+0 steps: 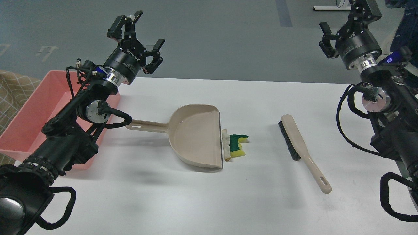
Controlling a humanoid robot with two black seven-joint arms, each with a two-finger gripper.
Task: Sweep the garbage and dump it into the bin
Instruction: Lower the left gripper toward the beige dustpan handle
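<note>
Left gripper (141, 34) raised above the table's far left edge, fingers spread apart, holding nothing. Our right gripper (339, 27) up at the far right, also clear of the table (209, 202); its fingers show, spread open, holding nothing.

Head view, table: beige dustpan (196, 137) lies centre, handle pointing left. Garbage touching its open lip: bread-like wedge (226, 149) against the edge, sponge piece (238, 145) just beside it. Brush (302, 148) lies well right, untouched. Pink bin (29, 120) at left edge, partly behind our left arm.
</note>
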